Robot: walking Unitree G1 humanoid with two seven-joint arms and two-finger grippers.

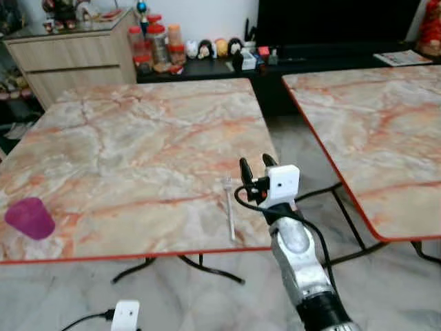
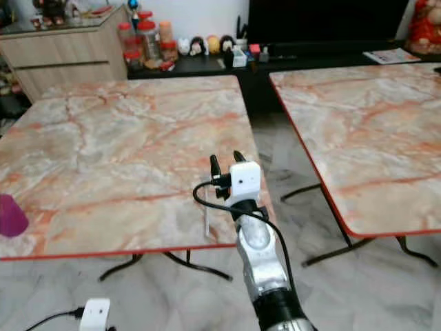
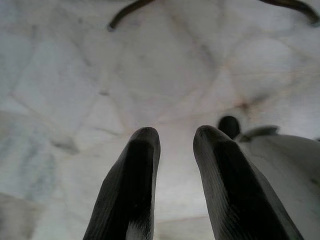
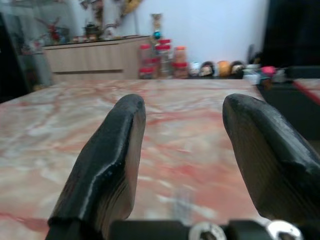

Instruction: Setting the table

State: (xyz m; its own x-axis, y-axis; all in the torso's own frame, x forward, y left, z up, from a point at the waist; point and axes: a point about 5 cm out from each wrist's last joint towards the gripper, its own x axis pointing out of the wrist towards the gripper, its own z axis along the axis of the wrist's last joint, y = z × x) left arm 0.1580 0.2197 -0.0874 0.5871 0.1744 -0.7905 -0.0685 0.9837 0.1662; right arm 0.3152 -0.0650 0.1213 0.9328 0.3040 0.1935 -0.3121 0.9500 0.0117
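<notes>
The right gripper (image 1: 255, 165) hovers over the near right corner of the marble table (image 1: 138, 138), its two black fingers (image 4: 107, 165) spread apart with nothing between them. Just to its left lies a clear plastic fork (image 1: 230, 207), thin and pale, flat on the tabletop with its length running roughly away from the robot and its near end close to the red-trimmed front edge. Gripper and fork are near each other but apart.

The left gripper (image 3: 175, 145) hangs low over the pale tiled floor (image 3: 100, 75), fingers slightly parted and holding nothing.

Most of the tabletop is bare marble with orange veining, open toward the far side and the left. A purple cup (image 1: 30, 218) stands near the front left edge, well apart from the fork. A second marble table (image 1: 372, 131) sits to the right, with a gap of floor between the two.

Beyond the tables, a wooden cabinet (image 1: 76, 58) stands at the far left, and a dark low shelf (image 1: 207, 67) carries jars (image 1: 158, 43) and small figurines (image 1: 213, 48).
</notes>
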